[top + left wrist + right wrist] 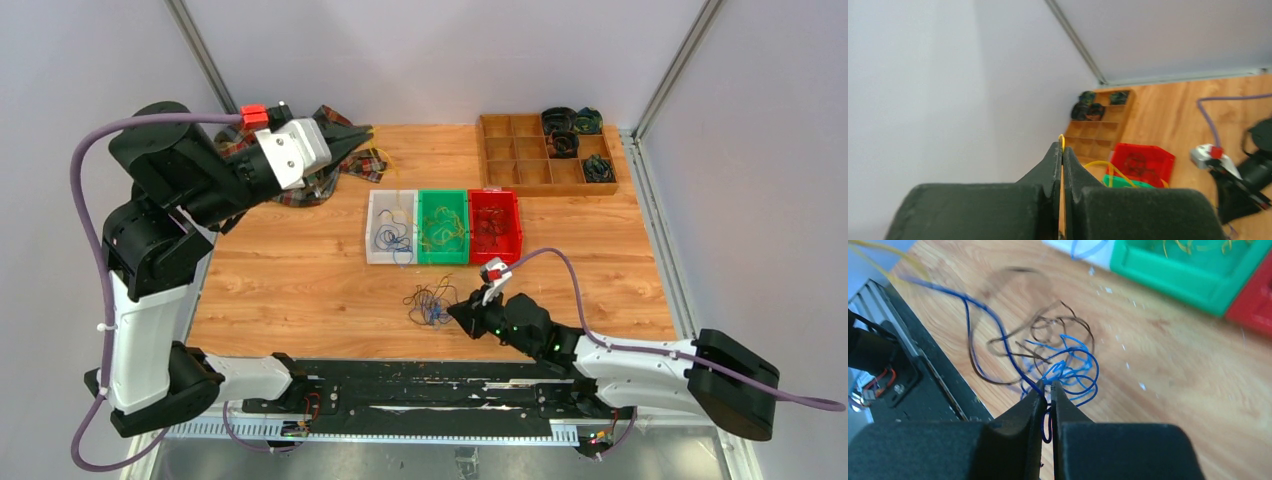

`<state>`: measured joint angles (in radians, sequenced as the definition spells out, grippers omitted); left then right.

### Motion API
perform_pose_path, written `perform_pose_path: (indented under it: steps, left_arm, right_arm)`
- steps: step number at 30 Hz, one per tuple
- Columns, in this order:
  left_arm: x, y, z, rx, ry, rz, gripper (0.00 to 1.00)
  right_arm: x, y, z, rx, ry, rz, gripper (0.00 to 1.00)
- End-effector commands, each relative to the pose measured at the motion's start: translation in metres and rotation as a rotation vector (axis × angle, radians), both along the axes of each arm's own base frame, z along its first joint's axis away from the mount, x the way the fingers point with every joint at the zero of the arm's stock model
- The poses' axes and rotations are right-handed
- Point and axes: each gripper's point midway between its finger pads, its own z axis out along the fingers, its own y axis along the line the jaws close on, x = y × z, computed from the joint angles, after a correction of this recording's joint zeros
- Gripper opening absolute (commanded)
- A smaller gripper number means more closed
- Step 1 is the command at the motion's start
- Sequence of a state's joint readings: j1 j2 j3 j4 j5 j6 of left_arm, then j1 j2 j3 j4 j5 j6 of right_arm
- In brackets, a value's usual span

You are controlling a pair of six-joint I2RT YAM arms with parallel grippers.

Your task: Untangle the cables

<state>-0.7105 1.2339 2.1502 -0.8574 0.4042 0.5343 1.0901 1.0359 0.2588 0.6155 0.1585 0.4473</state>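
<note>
Down at the near edge of the wooden table, the black right gripper has its fingers pinched together on a thin blue wire, with no gap showing but the strand itself. That strand belongs to a small loose tangle of blue and dark brown cables. It lies flat on the wood just beyond the fingertips, to the robot's left of them and short of the green plastic bin. The tangle spreads away from the jaws, so drawing back toward the right arm's own side looks the way to free the blue wire. The left gripper, raised well apart at the far left, is clamped on a thin yellow wire trailing down toward the bin. The right arm is by far the nearer to the tangle.
</note>
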Motion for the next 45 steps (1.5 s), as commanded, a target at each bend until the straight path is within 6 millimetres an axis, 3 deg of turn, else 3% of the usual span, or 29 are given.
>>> perform_pose_path:
  steps: [1, 5, 10, 14, 19, 22, 26, 30, 33, 38, 43, 45]
  left_arm:
    - [0.021, 0.037, 0.066, -0.166, -0.205, 0.238, 0.0]
    - [0.022, 0.052, 0.088, -0.244, -0.265, 0.305, 0.0]
    - [0.019, 0.046, 0.089, -0.262, -0.251, 0.269, 0.0]
    - [0.027, 0.09, 0.136, -0.444, -0.375, 0.481, 0.0]
    - [0.019, 0.109, 0.15, -0.464, -0.476, 0.547, 0.01]
    - [0.011, 0.115, 0.159, -0.478, -0.507, 0.548, 0.0]
    - [-0.01, 0.161, 0.201, -0.682, -0.61, 0.675, 0.0]
    - [-0.019, 0.133, 0.192, -0.596, -0.59, 0.51, 0.0]
    - [-0.022, 0.096, 0.165, -0.482, -0.493, 0.333, 0.0]
    - [-0.029, 0.05, 0.118, -0.357, -0.339, 0.105, 0.01]
    - [-0.028, 0.034, 0.096, -0.309, -0.253, 0.039, 0.0]
    - [-0.029, 0.03, 0.089, -0.303, -0.221, 0.02, 0.0]
  right_arm:
    - [-0.003, -0.026, -0.026, -0.02, 0.043, -0.083, 0.04]
    - [-0.004, -0.039, -0.031, -0.031, 0.051, -0.116, 0.03]
    - [0.0, -0.049, -0.033, -0.064, 0.045, -0.16, 0.01]
    - [0.002, -0.063, -0.043, -0.089, 0.065, -0.22, 0.01]
    - [0.008, -0.096, -0.058, -0.125, 0.083, -0.366, 0.01]
    - [0.008, -0.106, -0.055, -0.138, 0.077, -0.394, 0.01]
    - [0.011, -0.124, -0.055, -0.196, 0.104, -0.487, 0.01]
    - [0.012, -0.123, -0.058, -0.246, 0.111, -0.491, 0.03]
    - [0.016, -0.115, -0.047, -0.269, 0.089, -0.461, 0.09]
    - [0.021, -0.071, 0.017, -0.137, -0.046, -0.289, 0.37]
    - [0.019, -0.043, 0.081, -0.063, -0.179, -0.149, 0.57]
    - [0.013, -0.028, 0.105, -0.027, -0.216, -0.069, 0.6]
